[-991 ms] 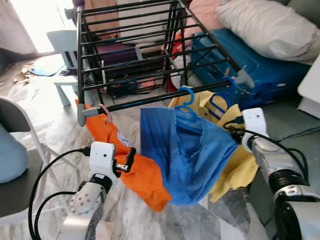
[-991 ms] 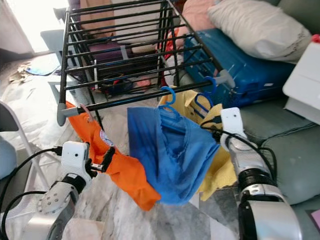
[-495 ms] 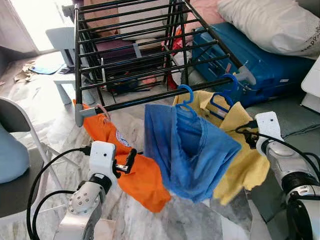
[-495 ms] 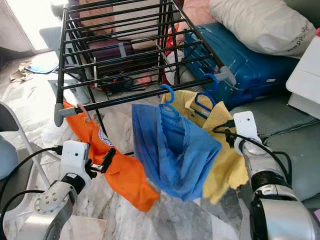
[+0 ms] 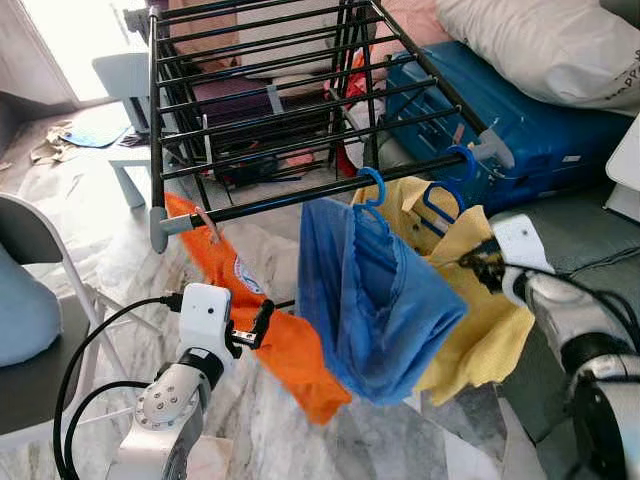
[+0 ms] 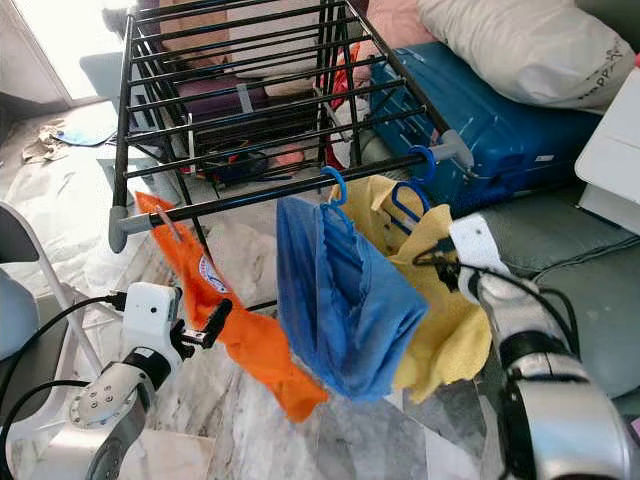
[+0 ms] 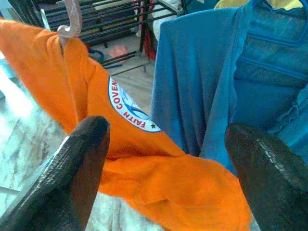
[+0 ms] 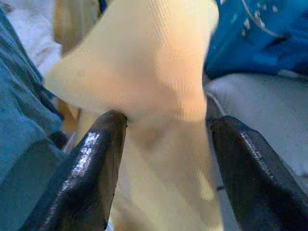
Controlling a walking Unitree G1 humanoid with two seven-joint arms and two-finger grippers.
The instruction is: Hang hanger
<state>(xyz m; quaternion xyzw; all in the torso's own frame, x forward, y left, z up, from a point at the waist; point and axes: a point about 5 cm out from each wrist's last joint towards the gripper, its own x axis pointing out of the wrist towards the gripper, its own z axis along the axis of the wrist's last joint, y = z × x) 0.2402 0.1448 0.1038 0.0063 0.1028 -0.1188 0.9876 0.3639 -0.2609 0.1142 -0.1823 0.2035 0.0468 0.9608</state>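
— Where do the hangers sit?

— On the front bar of the black drying rack [image 5: 262,203]: a pink hanger [image 5: 208,225] carrying the orange shirt [image 5: 270,330] near the grey corner cap, a blue hanger [image 5: 373,190] with the blue shirt [image 5: 375,300] in the middle, and a second blue hanger [image 5: 445,195] with the yellow shirt [image 5: 480,320] near the far end.

— And the grippers?

— The left gripper [image 5: 262,322] hovers low beside the orange shirt, fingers [image 7: 79,168] spread wide, holding nothing. The right gripper [image 8: 161,159] has its fingers apart with yellow cloth between them (whether it grips, I cannot tell).

— Room to move?

— Tight on the right: blue suitcase [image 5: 520,120] and white pillow [image 5: 540,45] just behind the rack. A grey chair [image 5: 35,300] stands to the left. Open marble floor [image 5: 110,260] below.
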